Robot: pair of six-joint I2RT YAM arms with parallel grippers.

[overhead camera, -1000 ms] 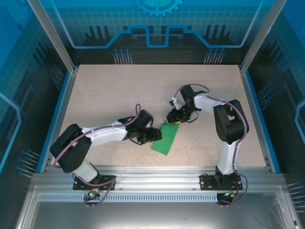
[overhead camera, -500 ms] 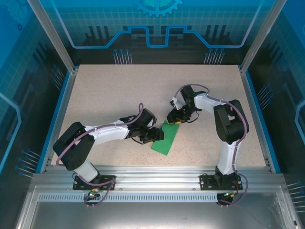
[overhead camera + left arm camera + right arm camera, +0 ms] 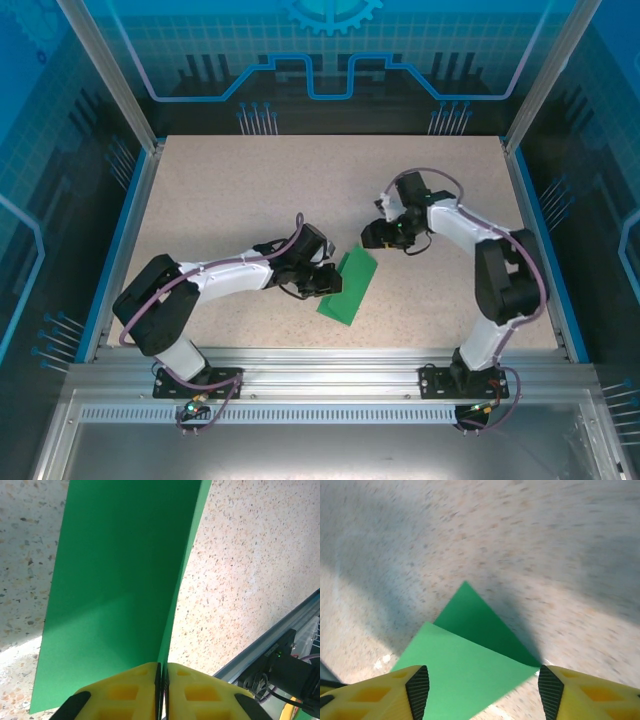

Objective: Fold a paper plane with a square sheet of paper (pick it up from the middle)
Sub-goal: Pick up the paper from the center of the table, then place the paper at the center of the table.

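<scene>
Top view, paper: a bright-green folded paper sheet (image 3: 348, 285) lies flat on the table, toward 6 o'clock from the table's middle, its long side running from 7 to 1 o'clock.
Top view, left claw: the left gripper (image 3: 325, 282) meets the sheet's edge at the sheet's 9 o'clock side.
Top view, right claw: the right gripper (image 3: 378, 236) sits at 1 o'clock of the sheet, just beside its far corner.
Top view, surface: a beige speckled tabletop (image 3: 250, 190), with an aluminium rail (image 3: 320, 365) along its 6 o'clock edge.
Top view, room: blue translucent panels (image 3: 330, 60) at 9, 12 and 3 o'clock.
Left wrist, claw: yellow fingers (image 3: 195, 690) pressed together, pinching the sheet's (image 3: 120, 580) raised edge; the left gripper (image 3: 161, 672) has it clamped.
Left wrist, surface: speckled tabletop (image 3: 250, 580), rail at 4 o'clock.
Right wrist, claw: the right gripper (image 3: 483, 682) stands wide apart and holds nothing.
Right wrist, paper: a layered corner (image 3: 470, 650) pointing to 12 o'clock, between the fingers.
Right wrist, surface: blurred tabletop (image 3: 520, 530).
</scene>
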